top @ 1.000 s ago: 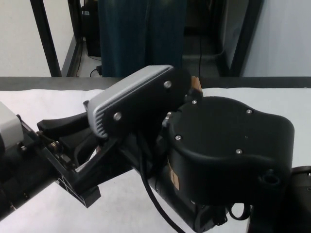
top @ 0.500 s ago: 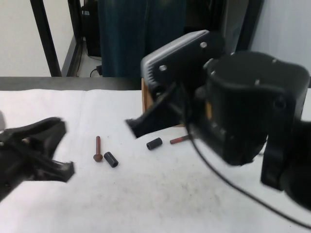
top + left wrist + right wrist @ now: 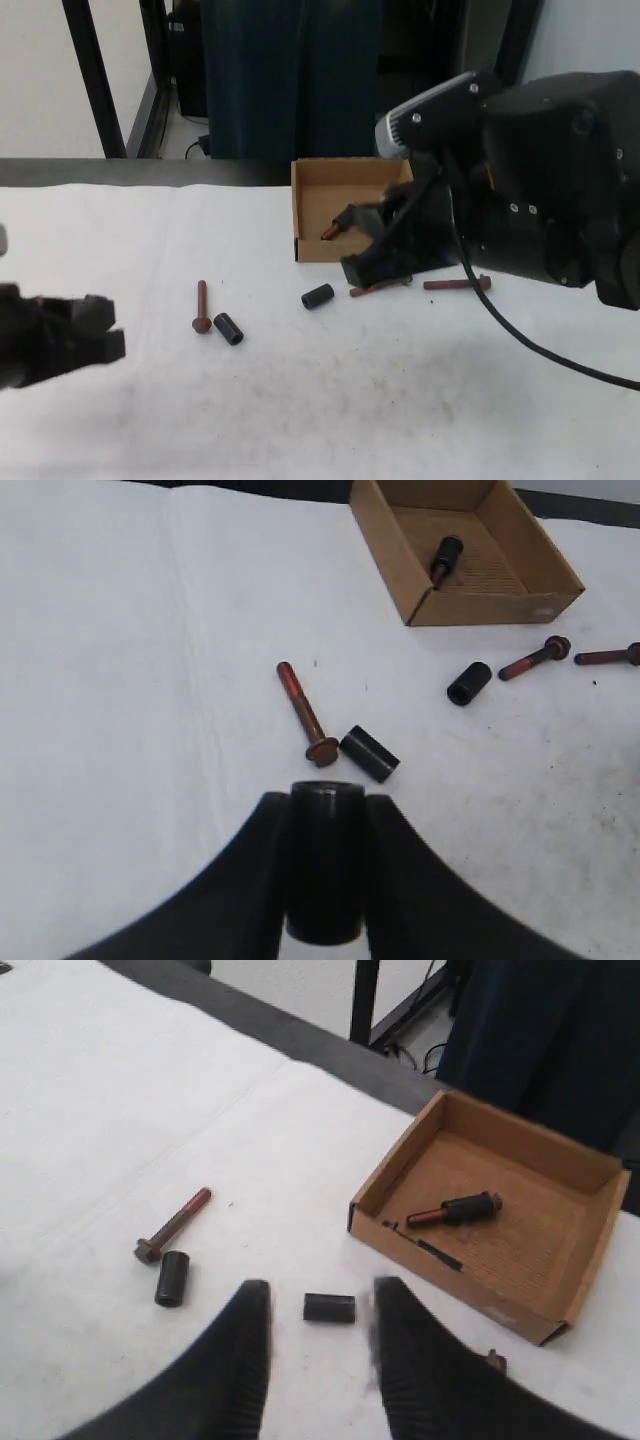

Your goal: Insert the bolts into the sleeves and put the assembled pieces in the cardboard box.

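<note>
One bolt point(image 3: 202, 305) lay beside a loose sleeve point(image 3: 228, 328) on the table point(image 3: 350, 400) from above. Left wrist: our left end effector point(image 3: 326, 808) clamped a sleeve point(image 3: 325, 870), rigid and slick, we judged, best pinched mid-barrel. Right wrist: our right end effector point(image 3: 322, 1288) gaped, empty.

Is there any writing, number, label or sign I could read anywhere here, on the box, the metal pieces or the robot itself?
None: no word, number or sign can be read.
The box, the bolt and the sleeve next to it show no print.
Any marking on the arm is too small to read.
</note>
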